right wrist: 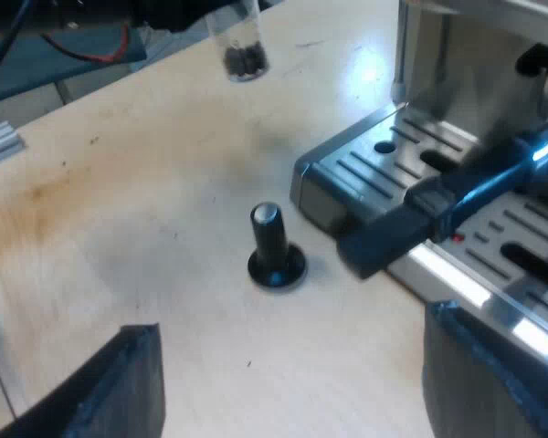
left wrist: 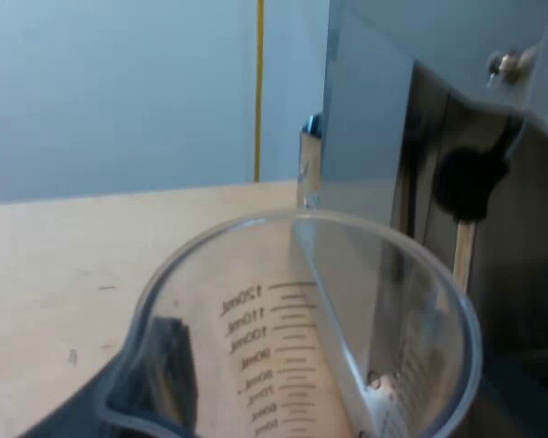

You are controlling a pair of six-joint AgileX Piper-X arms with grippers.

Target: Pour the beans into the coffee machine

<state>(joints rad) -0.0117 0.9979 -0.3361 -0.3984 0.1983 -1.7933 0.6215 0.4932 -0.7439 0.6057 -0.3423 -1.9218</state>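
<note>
My left tool point(left wrist: 265, 401) is clenched on the measuring glass point(left wrist: 283, 319); 1 black finger point(left wrist: 169, 360) shows through its clear wall beside the scale, which tops out at the 120ml mark. From the right wrist, the glass point(right wrist: 240, 41) hangs clear above the worktop point(right wrist: 119, 228) with a small heap of dark beans point(right wrist: 244, 60) in its bottom. It stands close to upright, just beside the side wall of the espresso machine point(left wrist: 493, 274).

My right tool point(right wrist: 315, 392) is released, its 2 fingers spread wide over the worktop near the black-knobbed tamper point(right wrist: 274, 246) and the machine's drip tray point(right wrist: 393, 173). The holder's dark handle point(right wrist: 429, 214) juts out over that tray.

As I judge it, the step in hand is carrying the glass up to the hopper on the machine's top. To do it well, I should:

- Hold the glass level while lifting, because the load is small and light and a jerk could bounce beans out.
- Clear the machine's upper edge before moving across it, so the rim does not knock the casing.
- Tip only once the spout is over the hopper's mouth, and tip slowly so the beans slide out instead of scattering.
- Grip firmly, as the smooth clear wall looks likely to slip.
- Leave the right tool parked low by the tamper, out of the way.
</note>
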